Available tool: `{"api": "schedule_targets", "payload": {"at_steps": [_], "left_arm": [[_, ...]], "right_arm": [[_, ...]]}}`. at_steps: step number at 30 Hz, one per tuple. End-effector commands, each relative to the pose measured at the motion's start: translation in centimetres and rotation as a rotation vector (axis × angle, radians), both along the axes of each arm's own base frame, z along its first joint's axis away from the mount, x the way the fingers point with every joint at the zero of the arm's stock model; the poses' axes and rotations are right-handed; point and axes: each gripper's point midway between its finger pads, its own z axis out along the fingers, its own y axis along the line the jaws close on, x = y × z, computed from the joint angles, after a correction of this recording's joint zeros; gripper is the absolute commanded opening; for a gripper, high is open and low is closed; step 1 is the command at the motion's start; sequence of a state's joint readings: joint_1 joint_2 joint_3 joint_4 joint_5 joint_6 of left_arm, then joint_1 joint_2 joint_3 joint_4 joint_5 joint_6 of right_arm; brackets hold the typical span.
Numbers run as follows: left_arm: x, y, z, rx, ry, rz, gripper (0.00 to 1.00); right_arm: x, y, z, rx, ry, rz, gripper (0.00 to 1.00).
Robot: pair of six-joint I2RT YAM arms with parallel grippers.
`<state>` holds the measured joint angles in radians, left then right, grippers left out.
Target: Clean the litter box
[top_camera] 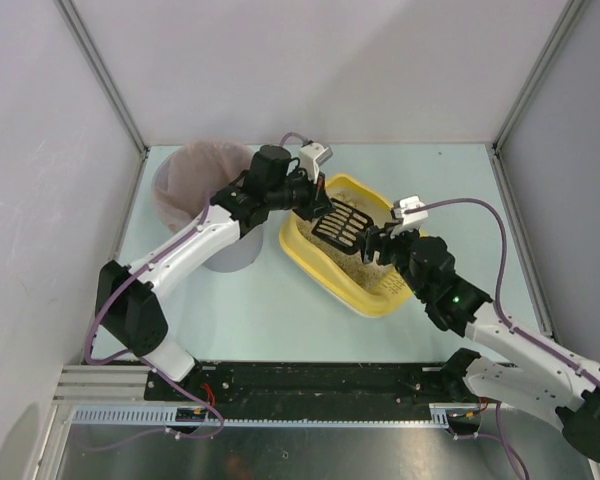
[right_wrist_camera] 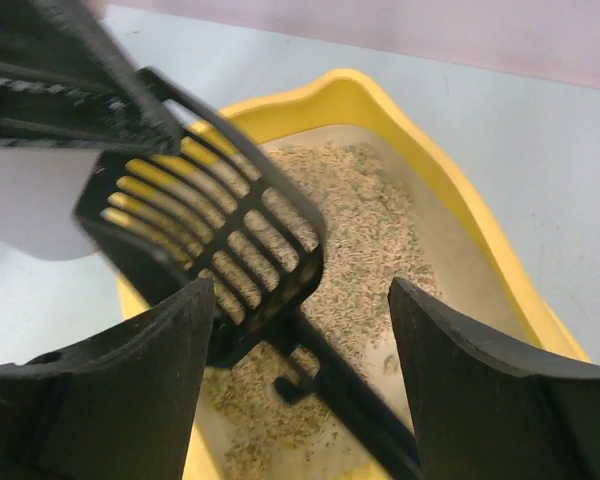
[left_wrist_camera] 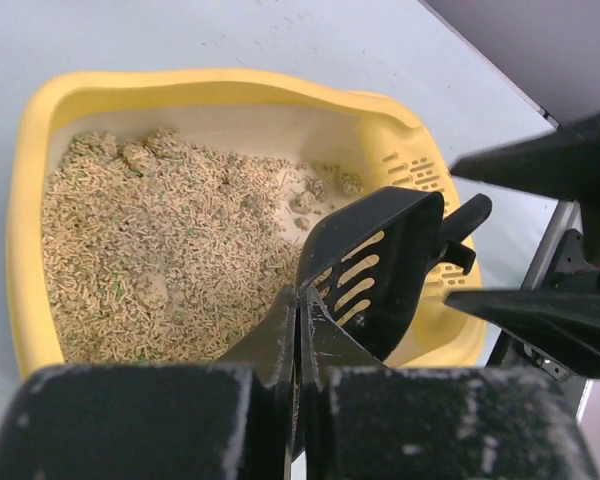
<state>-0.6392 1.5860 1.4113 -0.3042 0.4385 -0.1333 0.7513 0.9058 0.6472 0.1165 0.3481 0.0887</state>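
L tool [left_wrist_camera: 298, 305] pinching scoop [left_wrist_camera: 380, 262], litter box [left_wrist_camera: 25, 200] w/ litter [left_wrist_camera: 150, 260]

Your left arm [top_camera: 195, 245] and right arm [top_camera: 525, 345] wear white shells with black joints, a purple cable [top_camera: 470, 201] trailing along each. A small green light [top_camera: 457, 297] glows on the right arm's black housing.

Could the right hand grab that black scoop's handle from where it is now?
Probably yes. The right hand is open, and the handle of the scoop lies between its fingers with nothing in between. The left hand pinches the scoop's front rim, clear of the handle.
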Motion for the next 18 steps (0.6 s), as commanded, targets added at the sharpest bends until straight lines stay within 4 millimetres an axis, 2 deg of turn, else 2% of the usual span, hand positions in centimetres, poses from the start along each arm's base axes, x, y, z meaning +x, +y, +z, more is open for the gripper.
{"api": "schedule_targets", "payload": {"at_steps": [1, 3, 5, 6, 9, 10, 11, 15, 18], "left_arm": [[1.5, 0.1, 3.6, -0.069, -0.031, 0.083, 0.00], [1.8, 0.3, 3.9, -0.081, -0.025, 0.098, 0.00], [2.0, 0.2, 4.3, -0.096, -0.019, 0.106, 0.00], [2.1, 0.3, 4.4, -0.101, -0.017, 0.108, 0.00], [2.3, 0.1, 4.2, -0.107, 0.000, 0.114, 0.00], [2.2, 0.0, 4.2, -0.109, 0.003, 0.113, 0.00], [2.3, 0.1, 4.0, -0.107, 0.005, 0.114, 0.00], [2.3, 0.4, 3.8, -0.106, 0.006, 0.119, 0.00], [2.5, 0.9, 3.7, -0.105, 0.007, 0.131, 0.00]], "right_arm": [[-2.7, 1.3, 4.6, 0.089, -0.073, 0.134, 0.73], [-3.8, 2.1, 4.7, 0.085, -0.075, 0.199, 0.71], [-4.3, 2.9, 4.1, 0.074, -0.054, 0.246, 0.63], [-4.9, 3.9, 3.7, 0.070, -0.037, 0.311, 0.59], [-5.5, 6.3, 0.6, 0.032, 0.071, 0.424, 0.55], [-5.4, 6.8, 0.3, 0.030, 0.092, 0.438, 0.54], [-5.1, 7.3, -1.3, 0.010, 0.138, 0.442, 0.54], [-4.2, 8.0, -3.2, -0.032, 0.173, 0.435, 0.52], [-3.4, 7.9, -3.8, -0.071, 0.157, 0.409, 0.53]]}}
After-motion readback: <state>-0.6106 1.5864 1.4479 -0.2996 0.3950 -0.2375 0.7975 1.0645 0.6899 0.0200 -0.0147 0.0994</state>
